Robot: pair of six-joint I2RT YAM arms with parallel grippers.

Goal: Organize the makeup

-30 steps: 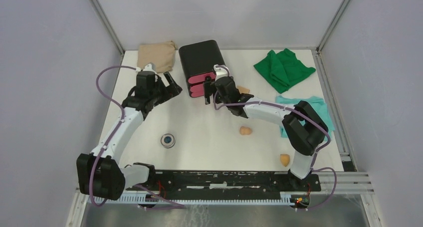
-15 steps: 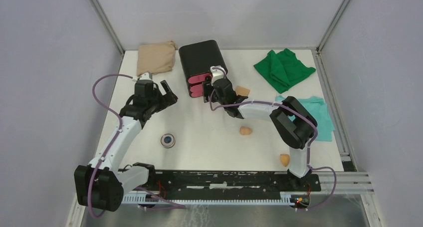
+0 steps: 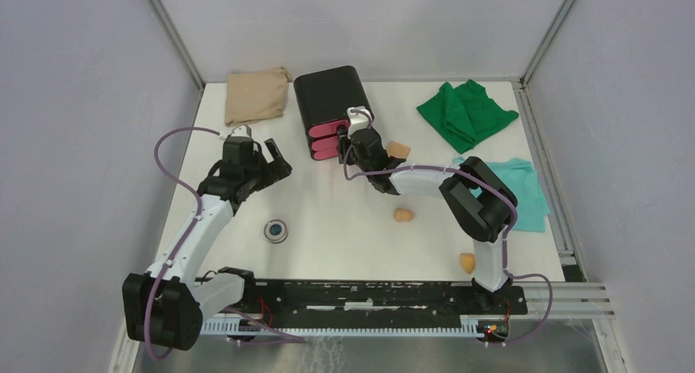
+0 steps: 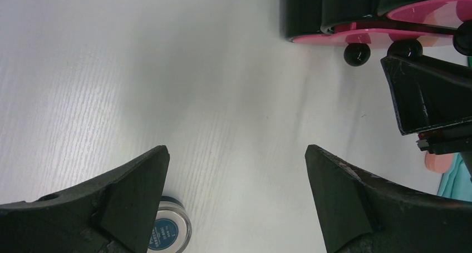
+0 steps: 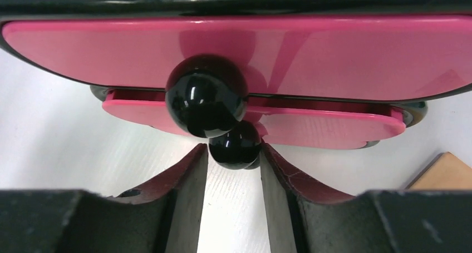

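The black box with three pink drawers stands at the back centre. My right gripper is at its front. In the right wrist view the jaws press both sides of the middle drawer's black knob, under the upper knob. My left gripper hangs open over bare table left of the box, nothing between its fingers. The silvery compact with its dark-blue centre lies nearer me, also at the left finger. A tan square pad and two tan sponges lie on the right.
A beige cloth lies at the back left. A green cloth is at the back right, and a teal cloth sits at the right edge behind the right arm. Grey walls close in the table on three sides.
The right jaws went from wide apart to closed around the middle drawer's knob. The left arm drew back from the box toward the near left, still open.
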